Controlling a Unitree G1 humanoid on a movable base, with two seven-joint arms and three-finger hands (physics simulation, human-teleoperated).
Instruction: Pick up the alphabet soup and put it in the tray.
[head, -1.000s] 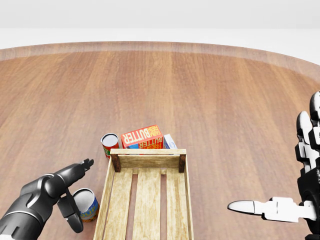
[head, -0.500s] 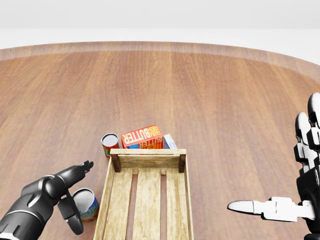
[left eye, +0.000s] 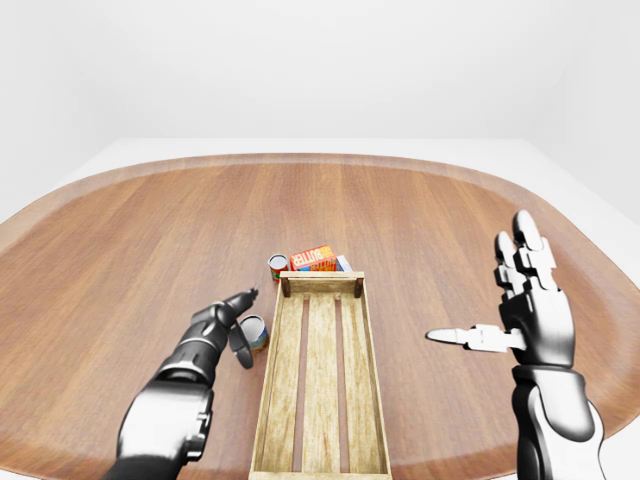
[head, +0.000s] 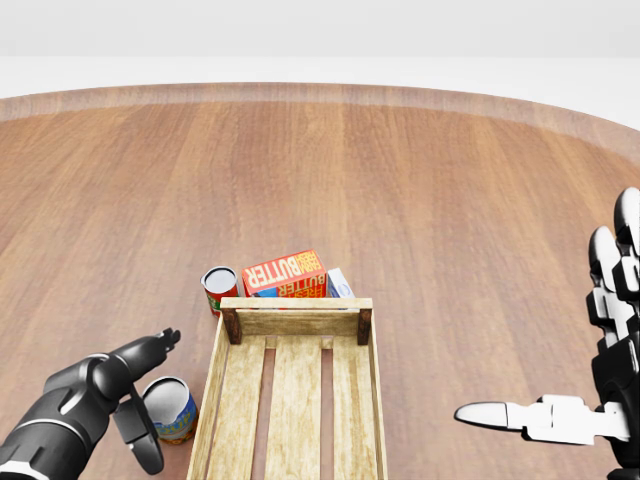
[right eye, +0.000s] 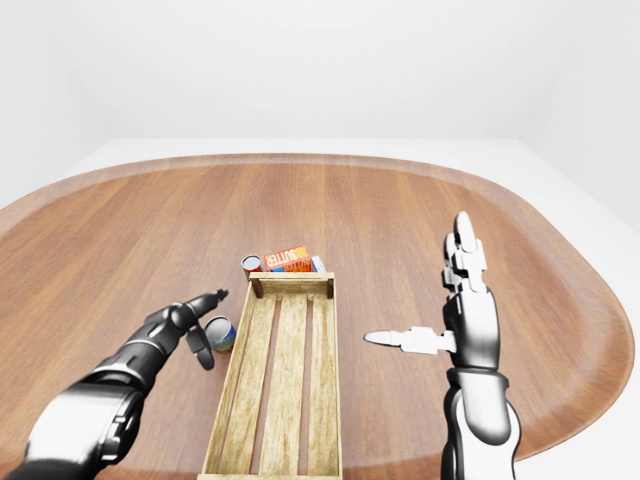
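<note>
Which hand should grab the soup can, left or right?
Left. The left hand is open beside a can left of the tray; a red can is nearby. The right hand sits open right of the tray.

Your left hand (head: 135, 385) sits with spread fingers just left of the can (head: 172, 408) at lower left of the head view. The tray (head: 290, 400) wall rises just right of it. Above the tray's top end, the red can (head: 219, 288) and butter box (head: 285, 273) crowd together; the worktop (head: 450, 200) beyond lies bare.
</note>
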